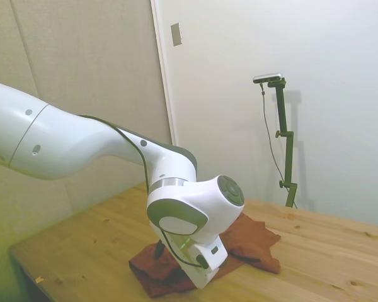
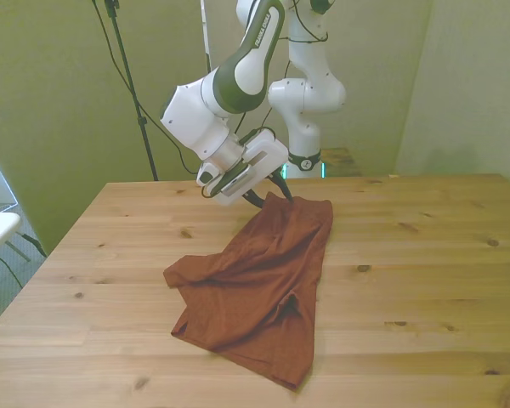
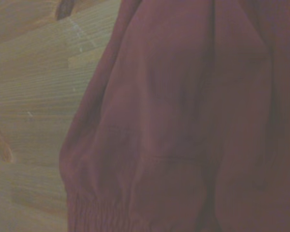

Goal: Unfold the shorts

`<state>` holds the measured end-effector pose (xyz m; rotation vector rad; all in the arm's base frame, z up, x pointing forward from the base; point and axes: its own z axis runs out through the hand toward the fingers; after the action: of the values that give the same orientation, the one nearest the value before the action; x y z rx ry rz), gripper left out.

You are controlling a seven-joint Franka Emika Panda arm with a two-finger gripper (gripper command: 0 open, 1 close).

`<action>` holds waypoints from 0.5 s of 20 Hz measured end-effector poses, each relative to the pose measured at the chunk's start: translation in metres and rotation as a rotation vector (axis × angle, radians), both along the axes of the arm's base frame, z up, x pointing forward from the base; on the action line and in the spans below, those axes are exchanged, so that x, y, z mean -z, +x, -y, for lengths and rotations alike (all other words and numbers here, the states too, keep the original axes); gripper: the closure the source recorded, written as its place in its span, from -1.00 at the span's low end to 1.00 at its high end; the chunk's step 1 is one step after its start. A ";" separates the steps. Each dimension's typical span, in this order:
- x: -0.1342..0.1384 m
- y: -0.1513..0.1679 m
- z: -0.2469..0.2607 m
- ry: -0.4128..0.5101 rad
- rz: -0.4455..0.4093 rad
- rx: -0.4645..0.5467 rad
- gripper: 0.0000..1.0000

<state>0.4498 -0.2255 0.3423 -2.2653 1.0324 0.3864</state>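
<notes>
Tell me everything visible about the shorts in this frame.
The shorts are rust-brown soft fabric, lying crumpled and partly folded on the wooden table, with creases and one flap turned over. A gathered elastic hem shows in the wrist view. The tool meets their far corner, which is slightly raised; its fingers appear pinched on the fabric.

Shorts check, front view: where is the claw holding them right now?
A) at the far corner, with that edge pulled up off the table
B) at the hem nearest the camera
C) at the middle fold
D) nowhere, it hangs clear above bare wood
A: in the front view the claw meets the shorts at their far corner, where the fabric peaks upward while the rest lies rumpled on the table.
</notes>
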 end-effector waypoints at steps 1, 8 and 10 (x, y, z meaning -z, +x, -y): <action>0.000 0.000 0.000 0.000 0.000 0.001 1.00; 0.001 -0.003 0.005 0.001 0.001 0.008 1.00; 0.000 -0.005 0.007 0.002 0.006 0.007 1.00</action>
<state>0.4452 -0.2328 0.3419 -2.2595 1.0363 0.3771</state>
